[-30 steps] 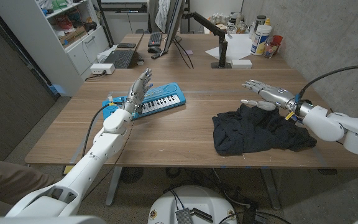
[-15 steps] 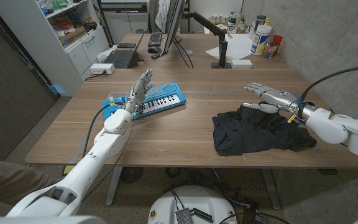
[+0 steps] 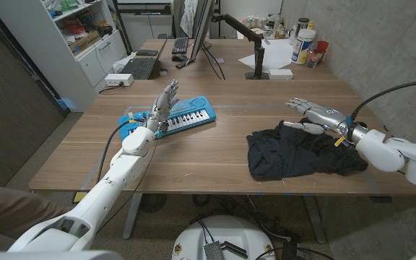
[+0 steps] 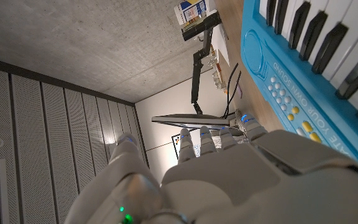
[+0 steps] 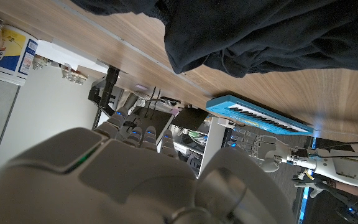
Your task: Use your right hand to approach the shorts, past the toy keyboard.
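Shorts (image 3: 298, 152) black, crumpled on wooden table (image 3: 215, 155), right side near front edge. Right hand (image 3: 316, 115) above shorts' far edge, fingers spread, holding nothing. Toy keyboard (image 3: 183, 118) blue, well apart to left; left hand (image 3: 161, 108) upright beside it, fingers apart, empty. Left wrist view reads "SOUND" on keyboard panel (image 4: 278, 81). Right wrist view shows shorts' folds (image 5: 272, 31) close. Bottles (image 3: 303, 43), monitor arm (image 3: 248, 32) at far end.

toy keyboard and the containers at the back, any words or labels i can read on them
"YOUR OWN SOUND" on the blue toy keyboard, beside its round speaker in the left wrist view; the word before it is cut off.
Labels on the containers at the table's far end: too small to read.
Label on the tub in the right wrist view: blurred.
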You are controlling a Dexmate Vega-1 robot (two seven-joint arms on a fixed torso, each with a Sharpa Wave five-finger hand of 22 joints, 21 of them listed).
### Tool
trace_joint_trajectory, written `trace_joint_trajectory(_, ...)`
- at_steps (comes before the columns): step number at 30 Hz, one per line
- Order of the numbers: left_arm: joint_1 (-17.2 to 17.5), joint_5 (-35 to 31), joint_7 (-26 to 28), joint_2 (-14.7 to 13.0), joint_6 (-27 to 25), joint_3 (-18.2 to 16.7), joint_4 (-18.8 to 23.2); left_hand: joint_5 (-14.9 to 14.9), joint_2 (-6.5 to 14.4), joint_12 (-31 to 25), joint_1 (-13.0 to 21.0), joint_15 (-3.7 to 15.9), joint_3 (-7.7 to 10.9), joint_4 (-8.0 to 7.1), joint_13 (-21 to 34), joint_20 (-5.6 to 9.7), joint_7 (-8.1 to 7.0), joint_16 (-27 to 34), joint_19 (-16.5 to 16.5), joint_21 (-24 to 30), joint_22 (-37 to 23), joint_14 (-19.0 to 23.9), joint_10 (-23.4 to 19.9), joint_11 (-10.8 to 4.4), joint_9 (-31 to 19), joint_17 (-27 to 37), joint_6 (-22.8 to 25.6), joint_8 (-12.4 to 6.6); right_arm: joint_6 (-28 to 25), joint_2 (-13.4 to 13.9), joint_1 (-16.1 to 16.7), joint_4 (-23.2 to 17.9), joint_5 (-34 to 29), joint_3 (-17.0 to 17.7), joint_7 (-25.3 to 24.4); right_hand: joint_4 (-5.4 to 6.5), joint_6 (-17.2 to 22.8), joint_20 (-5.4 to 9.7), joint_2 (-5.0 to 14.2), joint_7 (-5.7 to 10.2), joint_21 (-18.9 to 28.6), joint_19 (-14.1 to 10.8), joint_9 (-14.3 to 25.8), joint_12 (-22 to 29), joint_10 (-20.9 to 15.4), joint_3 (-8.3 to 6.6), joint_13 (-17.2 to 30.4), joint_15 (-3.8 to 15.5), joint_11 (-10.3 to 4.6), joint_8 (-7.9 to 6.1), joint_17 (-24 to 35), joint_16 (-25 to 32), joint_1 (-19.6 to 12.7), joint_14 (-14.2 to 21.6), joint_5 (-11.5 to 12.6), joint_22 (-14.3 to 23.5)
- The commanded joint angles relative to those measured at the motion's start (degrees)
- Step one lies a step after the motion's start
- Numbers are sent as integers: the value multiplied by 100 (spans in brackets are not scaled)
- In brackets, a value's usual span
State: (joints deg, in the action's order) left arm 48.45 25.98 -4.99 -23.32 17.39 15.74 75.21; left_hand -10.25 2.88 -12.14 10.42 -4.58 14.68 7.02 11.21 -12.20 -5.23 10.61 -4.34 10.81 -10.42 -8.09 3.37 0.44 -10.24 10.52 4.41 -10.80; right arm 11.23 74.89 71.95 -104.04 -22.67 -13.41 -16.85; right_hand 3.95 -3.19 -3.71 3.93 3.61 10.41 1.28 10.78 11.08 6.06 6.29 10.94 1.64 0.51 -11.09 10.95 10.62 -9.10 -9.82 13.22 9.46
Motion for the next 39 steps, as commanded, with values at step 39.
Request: trace_joint_trajectory(39, 46, 59, -38, -67, 19, -42, 51, -26, -3, -32, -53, -3, 21, -17, 12, 0, -16, 32, -8, 52, 3, -29, -25, 11, -23, 7, 42, -17, -568, -380, 170, -107, -225, -285, -443, -61, -241, -148, 8, 14, 28, -45, 19, -18, 200, 11, 8, -46, 17, 33, 0, 39, -96, -372, -43, 15)
